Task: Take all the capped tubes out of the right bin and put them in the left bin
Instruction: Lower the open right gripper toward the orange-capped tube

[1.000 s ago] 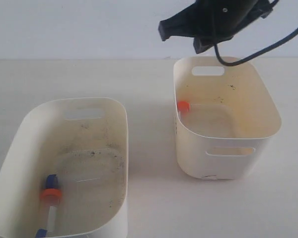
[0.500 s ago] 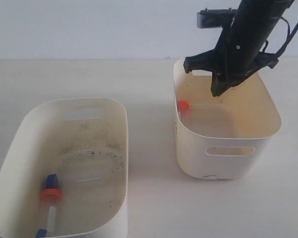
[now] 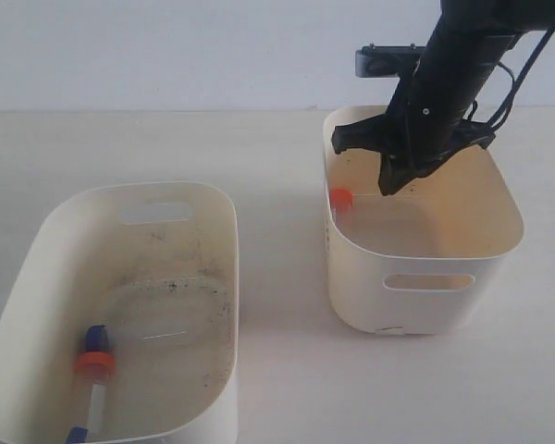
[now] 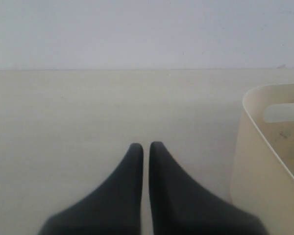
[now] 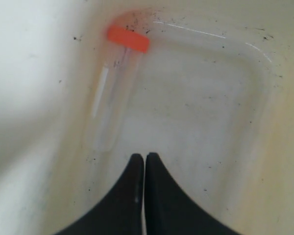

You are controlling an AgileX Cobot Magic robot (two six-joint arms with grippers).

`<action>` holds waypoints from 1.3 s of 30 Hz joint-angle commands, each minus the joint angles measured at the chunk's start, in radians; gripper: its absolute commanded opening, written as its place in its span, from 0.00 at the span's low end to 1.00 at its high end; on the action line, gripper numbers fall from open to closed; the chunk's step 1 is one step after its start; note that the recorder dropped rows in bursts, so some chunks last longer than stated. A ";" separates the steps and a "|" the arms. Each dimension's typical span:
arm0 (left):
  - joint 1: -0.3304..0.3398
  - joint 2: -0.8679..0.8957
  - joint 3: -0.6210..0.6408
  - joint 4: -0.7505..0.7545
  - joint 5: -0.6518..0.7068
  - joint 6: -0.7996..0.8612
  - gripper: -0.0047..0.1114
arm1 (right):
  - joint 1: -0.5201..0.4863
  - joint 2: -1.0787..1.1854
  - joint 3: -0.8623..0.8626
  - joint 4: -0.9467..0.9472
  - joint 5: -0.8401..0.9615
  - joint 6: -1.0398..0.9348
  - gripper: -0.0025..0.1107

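Pincer of the right arm (image 3: 388, 185) is seen pointed down into the right bin (image 3: 416, 310), which stands on the pale surface (image 3: 277, 148). Its two black fingers (image 5: 159, 196) are pressed together in the right wrist view, clenched on nothing, with the bin floor seen just past their tips. One capped tube (image 5: 112, 103) is left in this bin. It lies on the floor along the wall nearer the other tub. Its orange-red cap (image 3: 340, 197) is tucked into the corner, and a white label strip is seen along its clear body. The tube is not touched by the fingers; it lies near them, off to one side.

The left bin (image 3: 224, 277) is set well apart on the same surface, its floor speckled with dark dirt. Tubes are seen lying in its near end: an orange-red cap (image 3: 94, 363), a blue cap (image 3: 95, 335) touching it from behind, and another blue cap (image 3: 76, 433) by the front rim.

The left pincer (image 4: 146, 145) is shown only by its own wrist view. It is held above bare surface with its fingers drawn together, only a thin slit between them and nothing held there.
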 commanded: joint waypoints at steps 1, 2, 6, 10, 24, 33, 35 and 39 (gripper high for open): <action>0.003 0.004 -0.002 -0.003 -0.002 -0.004 0.08 | -0.003 0.033 -0.001 0.021 -0.029 -0.014 0.03; 0.003 0.004 -0.002 -0.003 -0.002 -0.004 0.08 | -0.003 0.041 -0.001 0.029 -0.032 -0.020 0.03; 0.003 0.004 -0.002 -0.003 -0.002 -0.004 0.08 | -0.003 0.062 -0.001 0.045 -0.059 -0.021 0.03; 0.003 0.004 -0.002 -0.003 -0.002 -0.004 0.08 | -0.003 0.068 -0.001 0.048 -0.083 -0.021 0.03; 0.003 0.004 -0.002 -0.003 -0.002 -0.004 0.08 | -0.003 0.136 -0.001 0.044 -0.085 -0.016 0.03; 0.003 0.004 -0.002 -0.003 -0.002 -0.004 0.08 | -0.003 0.149 -0.001 0.039 -0.095 -0.002 0.16; 0.003 0.004 -0.002 -0.003 -0.005 -0.004 0.08 | -0.003 0.149 -0.001 0.039 -0.104 -0.009 0.31; 0.003 0.004 -0.002 -0.003 -0.005 -0.004 0.08 | -0.003 0.149 -0.001 0.085 -0.106 -0.064 0.63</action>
